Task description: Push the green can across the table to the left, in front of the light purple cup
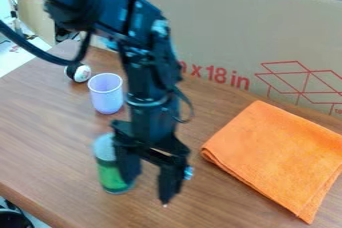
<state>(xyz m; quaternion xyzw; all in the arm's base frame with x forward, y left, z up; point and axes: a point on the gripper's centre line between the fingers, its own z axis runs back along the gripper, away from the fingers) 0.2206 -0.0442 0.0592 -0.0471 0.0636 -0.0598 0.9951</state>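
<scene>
A cylindrical can [107, 171] stands upright on the brown wood-look table [50, 132], toward its near edge. Its upper part is pale and greyish, its lower part is wrapped in a bright green band, and a thin dark rim rings the base. One finger of the open claw [146, 188] covers part of its side; whether the two touch is hard to tell.

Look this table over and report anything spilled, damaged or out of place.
Nothing stands out. The green can and pale purple cup stand upright, the orange cloth lies folded, and no spill shows. The jaws, spread apart, partly hide the can, so its covered side can't be checked.
</scene>
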